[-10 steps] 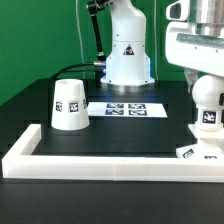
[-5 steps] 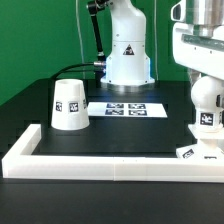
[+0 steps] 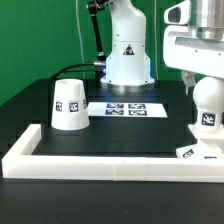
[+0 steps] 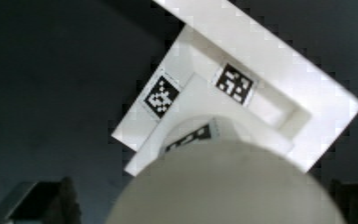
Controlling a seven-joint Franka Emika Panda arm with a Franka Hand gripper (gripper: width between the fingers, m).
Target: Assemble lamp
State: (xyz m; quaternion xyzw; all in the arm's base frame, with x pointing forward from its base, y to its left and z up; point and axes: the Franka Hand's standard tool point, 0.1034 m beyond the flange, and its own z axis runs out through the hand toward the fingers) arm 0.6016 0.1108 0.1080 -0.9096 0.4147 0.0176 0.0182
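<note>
The round white bulb (image 3: 207, 105) stands upright on the low base block (image 3: 196, 151) at the exterior view's right. My gripper (image 3: 204, 84) hangs over it, its dark fingers (image 4: 44, 200) on either side of the bulb's top. In the wrist view the bulb (image 4: 220, 180) fills the near middle, with a dark gap between it and one finger, so the jaws look open around it. The tagged base (image 4: 229, 85) lies beyond it. The cone shade (image 3: 68, 104) stands apart at the exterior view's left.
The marker board (image 3: 126, 108) lies flat mid-table in front of the arm's white pedestal (image 3: 128, 50). A long low white border rail (image 3: 100, 163) runs along the front edge and up the exterior view's left side.
The gripper body has turned about its own axis above the bulb. The bulb's tag has stayed in almost the same place. The shade has not moved.
</note>
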